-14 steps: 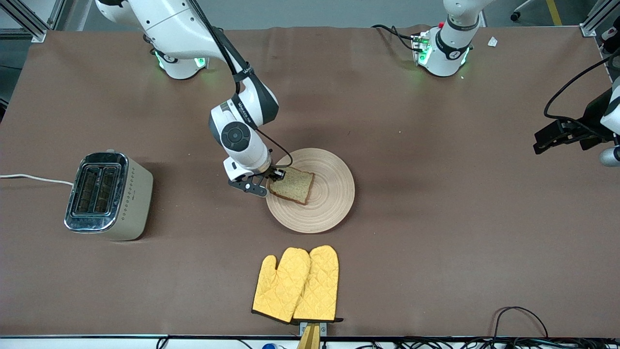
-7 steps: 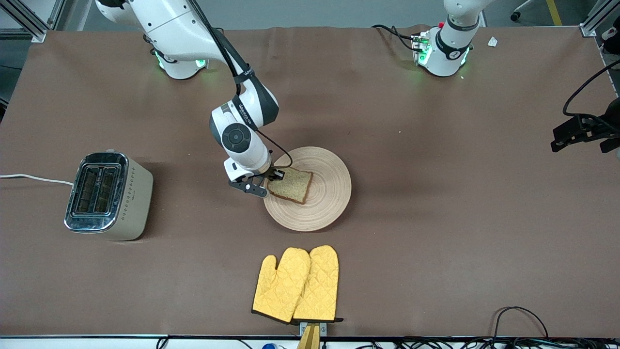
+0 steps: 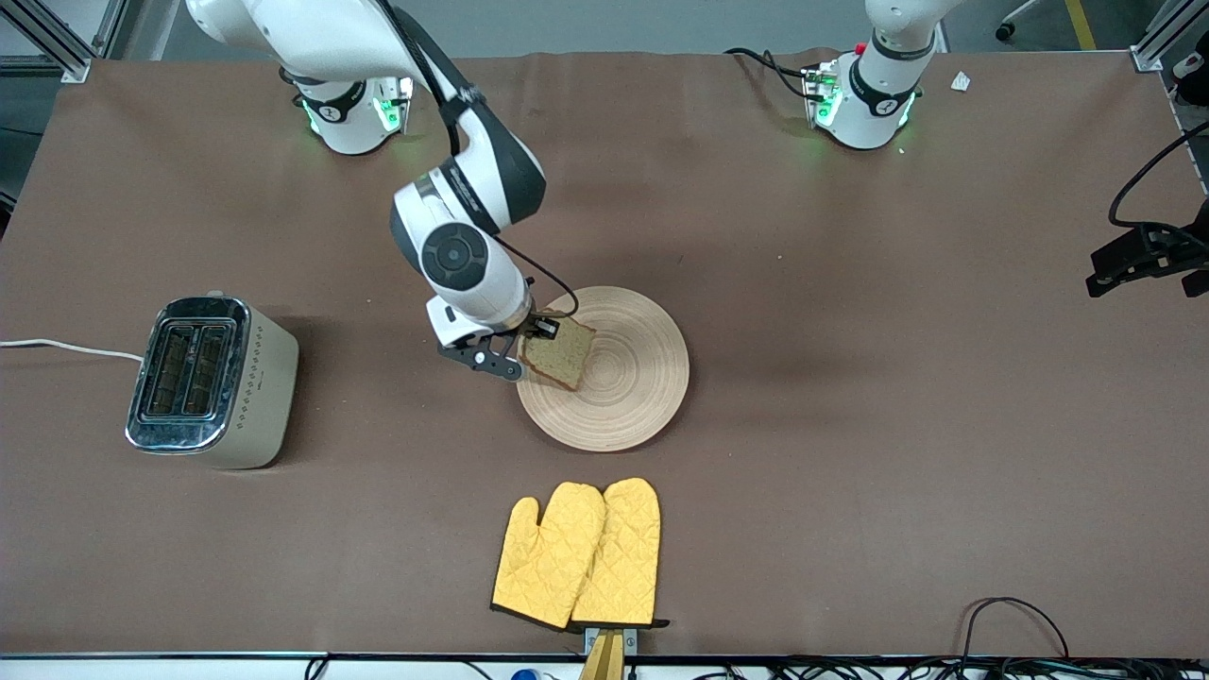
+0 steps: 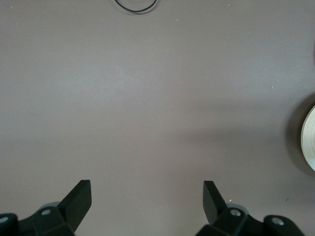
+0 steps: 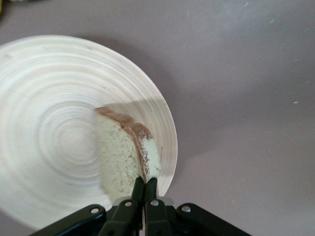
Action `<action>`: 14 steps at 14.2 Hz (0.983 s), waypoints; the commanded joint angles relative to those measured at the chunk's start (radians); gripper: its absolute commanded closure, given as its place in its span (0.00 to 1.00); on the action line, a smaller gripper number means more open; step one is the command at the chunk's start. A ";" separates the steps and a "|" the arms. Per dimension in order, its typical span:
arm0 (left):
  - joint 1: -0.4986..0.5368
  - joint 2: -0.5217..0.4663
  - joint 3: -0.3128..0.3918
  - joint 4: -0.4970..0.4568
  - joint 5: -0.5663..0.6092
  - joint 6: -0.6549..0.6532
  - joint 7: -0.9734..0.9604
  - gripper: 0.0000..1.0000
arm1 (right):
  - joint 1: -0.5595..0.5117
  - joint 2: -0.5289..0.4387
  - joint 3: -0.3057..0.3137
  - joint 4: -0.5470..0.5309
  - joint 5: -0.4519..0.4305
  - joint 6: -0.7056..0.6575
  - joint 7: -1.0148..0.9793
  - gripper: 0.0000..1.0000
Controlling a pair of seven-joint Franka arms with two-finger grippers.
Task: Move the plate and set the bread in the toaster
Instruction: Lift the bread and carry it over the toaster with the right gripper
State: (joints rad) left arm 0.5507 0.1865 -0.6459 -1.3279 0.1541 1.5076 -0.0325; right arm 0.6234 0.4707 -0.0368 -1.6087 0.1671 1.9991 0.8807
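Note:
My right gripper (image 3: 527, 348) (image 5: 145, 184) is shut on one edge of the bread (image 3: 558, 352) (image 5: 125, 152), a speckled brown slice that hangs tilted just above the plate. The round wooden plate (image 3: 631, 378) (image 5: 44, 98) lies flat near the table's middle, under the slice. The cream toaster (image 3: 210, 380) with its chrome top stands toward the right arm's end of the table, well apart from the plate. My left gripper (image 4: 146, 196) is open with nothing between its fingers, waiting over bare table at the left arm's end; a sliver of the plate (image 4: 309, 142) shows at the edge of its view.
A pair of yellow oven mitts (image 3: 579, 554) lies nearer the front camera than the plate. The toaster's white cord (image 3: 66, 348) runs off the table's edge. Black cables (image 3: 1011, 619) lie along the front edge.
The right gripper has closed fully on the bread and lifted it, so the slice has tipped up off the plate. The left arm has drawn back toward its end of the table.

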 commanded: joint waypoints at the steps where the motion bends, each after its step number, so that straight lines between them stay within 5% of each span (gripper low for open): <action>1: 0.002 -0.002 -0.001 0.018 0.009 -0.014 0.017 0.00 | -0.048 -0.020 -0.027 0.126 -0.120 -0.190 -0.053 0.99; 5: 0.003 -0.005 -0.003 0.016 0.004 -0.030 0.022 0.00 | -0.138 -0.012 -0.031 0.301 -0.395 -0.475 -0.283 0.99; 9: 0.000 -0.027 0.002 0.016 -0.001 -0.038 0.025 0.00 | -0.146 -0.012 -0.032 0.339 -0.792 -0.585 -0.574 0.99; 14: -0.256 -0.093 0.265 0.003 -0.050 -0.070 0.014 0.00 | -0.160 -0.009 -0.034 0.261 -1.075 -0.643 -0.612 0.99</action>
State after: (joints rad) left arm 0.4021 0.1275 -0.4868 -1.3139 0.1259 1.4631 -0.0293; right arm 0.4677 0.4594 -0.0777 -1.2990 -0.7995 1.3662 0.2793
